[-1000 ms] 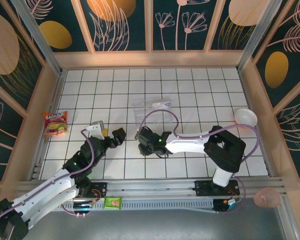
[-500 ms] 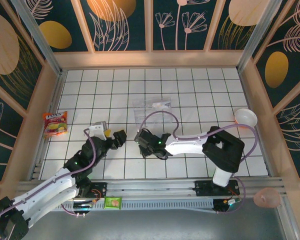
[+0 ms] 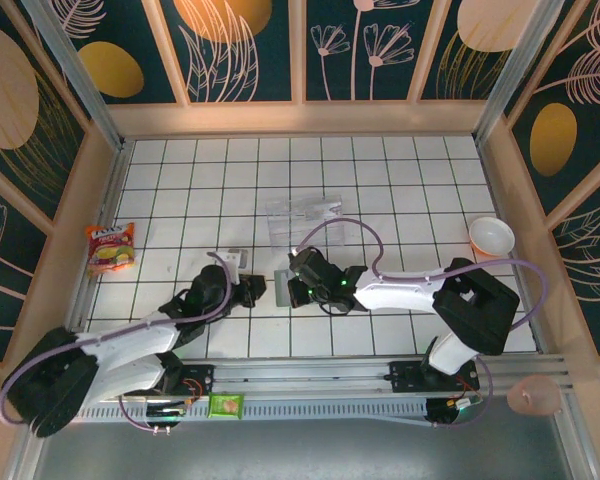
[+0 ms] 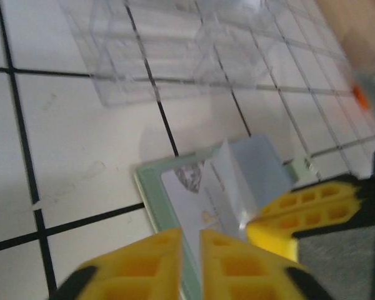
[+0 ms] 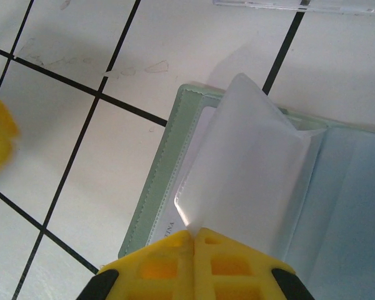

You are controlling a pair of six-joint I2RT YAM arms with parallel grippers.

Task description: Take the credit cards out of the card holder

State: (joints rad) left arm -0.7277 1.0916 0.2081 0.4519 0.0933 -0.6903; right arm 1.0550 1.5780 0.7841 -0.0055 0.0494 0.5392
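Both pincers have drawn in on the card holder (image 3: 280, 288) since a second ago. It lies open on the tiled counter (image 3: 380, 170), near the front middle. My left pincer (image 4: 190, 236) is closing above its green near edge. My right pincer (image 5: 194, 232) is clamped on a frosted plastic sleeve (image 5: 244, 169) tilted up from the open panel. A clear plastic box lies just behind.
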